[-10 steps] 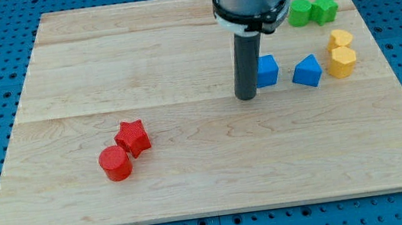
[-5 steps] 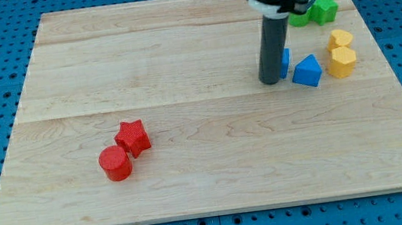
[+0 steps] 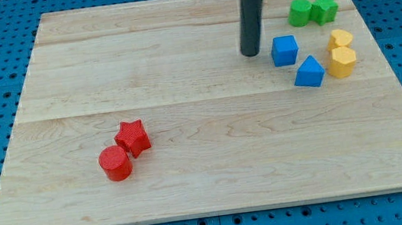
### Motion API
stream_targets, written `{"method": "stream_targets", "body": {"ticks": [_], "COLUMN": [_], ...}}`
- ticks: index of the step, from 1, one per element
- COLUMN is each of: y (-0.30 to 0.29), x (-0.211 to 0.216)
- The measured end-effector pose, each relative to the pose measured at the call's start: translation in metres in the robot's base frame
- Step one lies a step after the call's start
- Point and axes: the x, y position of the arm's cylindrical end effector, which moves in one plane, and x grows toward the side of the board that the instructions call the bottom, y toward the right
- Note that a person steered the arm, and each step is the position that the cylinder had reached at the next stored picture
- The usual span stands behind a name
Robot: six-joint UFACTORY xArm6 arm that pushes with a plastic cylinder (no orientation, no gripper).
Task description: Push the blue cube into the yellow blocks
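The blue cube (image 3: pixel 284 50) sits on the wooden board at the view's upper right. Two yellow blocks stand to its right, one (image 3: pixel 341 38) above the other (image 3: pixel 342 62), touching. A gap separates the cube from them. A second blue block (image 3: pixel 309 72), wedge-like, lies just below and right of the cube. My tip (image 3: pixel 251 52) rests on the board just left of the blue cube, with a small gap between them.
Two green blocks (image 3: pixel 312 11) sit side by side near the board's top right. A red star (image 3: pixel 134 137) and a red cylinder (image 3: pixel 115 164) lie touching at the lower left. The board's (image 3: pixel 180 69) right edge runs close behind the yellow blocks.
My tip pushed the blue cube rightward, then drew back up and to the left. The cube now lies farther right and slightly higher, beside the other blue block.
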Motion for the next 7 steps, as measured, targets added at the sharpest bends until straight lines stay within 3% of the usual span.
{"method": "stream_targets", "body": {"ticks": [1,2,3,4,5,7], "y": [0.050,0.059,0.003,-0.026,-0.008,0.068], "x": [0.009,0.012,0.019,0.067,0.111,0.079]}}
